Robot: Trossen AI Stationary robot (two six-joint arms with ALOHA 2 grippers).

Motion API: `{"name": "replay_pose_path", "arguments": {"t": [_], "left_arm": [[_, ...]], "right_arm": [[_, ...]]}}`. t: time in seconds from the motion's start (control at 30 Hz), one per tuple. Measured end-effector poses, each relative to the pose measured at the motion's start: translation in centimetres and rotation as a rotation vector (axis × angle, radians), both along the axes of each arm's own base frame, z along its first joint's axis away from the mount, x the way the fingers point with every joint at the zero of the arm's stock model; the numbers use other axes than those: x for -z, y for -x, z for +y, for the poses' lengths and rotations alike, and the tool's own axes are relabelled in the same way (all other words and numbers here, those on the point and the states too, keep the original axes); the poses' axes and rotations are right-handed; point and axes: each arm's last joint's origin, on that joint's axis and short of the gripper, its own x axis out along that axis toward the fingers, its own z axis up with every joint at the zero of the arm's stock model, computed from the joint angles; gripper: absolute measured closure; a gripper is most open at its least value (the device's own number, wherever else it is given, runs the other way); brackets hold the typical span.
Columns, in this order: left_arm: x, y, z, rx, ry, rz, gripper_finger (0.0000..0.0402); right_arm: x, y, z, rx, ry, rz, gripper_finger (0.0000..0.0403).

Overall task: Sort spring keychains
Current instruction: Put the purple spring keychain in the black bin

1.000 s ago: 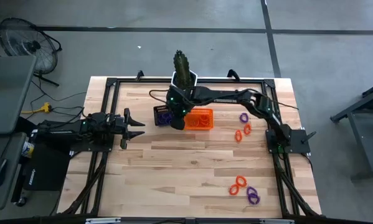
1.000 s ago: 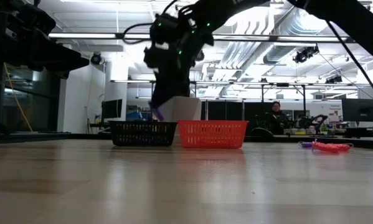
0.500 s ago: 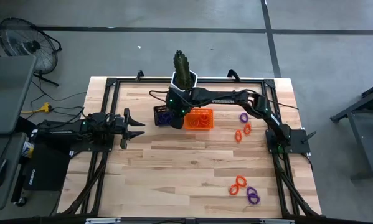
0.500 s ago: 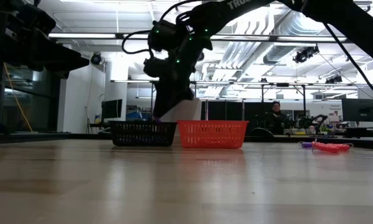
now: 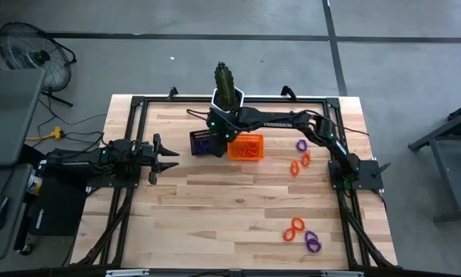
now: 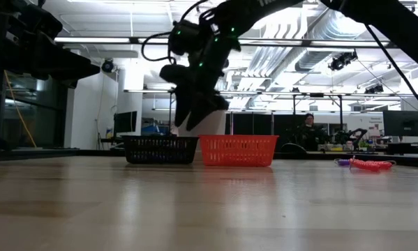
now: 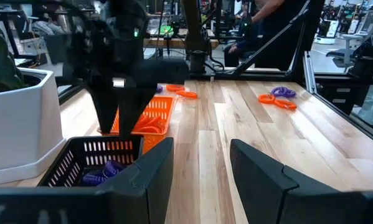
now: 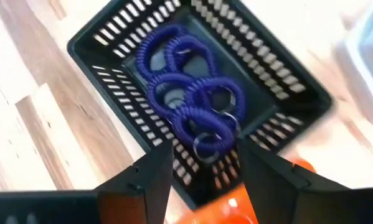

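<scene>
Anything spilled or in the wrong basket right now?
Nothing stands out. The black basket holds only purple keychains, the orange basket holds orange ones, both sit upright. The right gripper hangs open above the black basket; the left gripper waits at the table's left. Loose keychains lie unsorted.

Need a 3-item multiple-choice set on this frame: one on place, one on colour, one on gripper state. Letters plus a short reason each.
1. Where is the right gripper?
A. over the black mesh basket
B. at the table's near right corner
C. over the fan

2. What colour are the coiled spring keychains lying in the black mesh basket?
A. orange
B. green
C. purple

3. How do the right gripper's jaws stand?
A. shut on a keychain
B. open, holding nothing
C. shut on the basket wall

Key: 1 A, the high view puts it above that basket, beside the orange mesh basket. 2 C, the right wrist view shows purple coils inside. 3 B, its fingers stand apart with nothing between them.
</scene>
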Motion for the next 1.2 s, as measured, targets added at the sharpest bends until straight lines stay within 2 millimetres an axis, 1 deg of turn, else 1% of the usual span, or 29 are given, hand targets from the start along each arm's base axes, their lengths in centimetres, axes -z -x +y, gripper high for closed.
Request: {"name": "replay_pose_path", "arguments": {"t": [0.17,0.3,0.37,0.47,0.57,0.77,0.93,1.07,1.2], "left_arm": [[0.0,0.0,0.0,0.000,0.000,0.000,0.0245],[0.0,0.0,0.0,0.000,0.000,0.000,0.0245],[0.0,0.0,0.0,0.000,0.000,0.000,0.0245],[0.0,0.0,0.0,0.000,0.000,0.000,0.0245],[0.0,0.0,0.0,0.000,0.000,0.000,0.0245],[0.0,0.0,0.0,0.000,0.000,0.000,0.0245],[0.0,0.0,0.0,0.000,0.000,0.000,0.0245],[0.0,0.0,0.0,0.000,0.000,0.000,0.0245],[0.0,0.0,0.0,0.000,0.000,0.000,0.0245]], "right_arm": [[-1.7,1.7,0.3,0.071,-0.006,0.086,0.0226],[-3.1,3.5,0.6,0.111,0.001,0.183,0.0226],[-3.4,4.6,0.8,0.119,0.018,0.223,0.0226],[-3.3,7.0,1.3,0.159,0.025,0.265,0.0226],[-3.3,9.9,2.0,0.209,0.012,0.257,0.0226],[-2.1,15.9,3.3,0.353,-0.039,0.255,0.0227],[-0.7,20.3,3.4,0.473,-0.080,0.293,0.0226],[0.6,22.8,3.0,0.541,-0.096,0.330,0.0226],[2.4,24.4,2.4,0.586,-0.112,0.397,0.0226]]}}
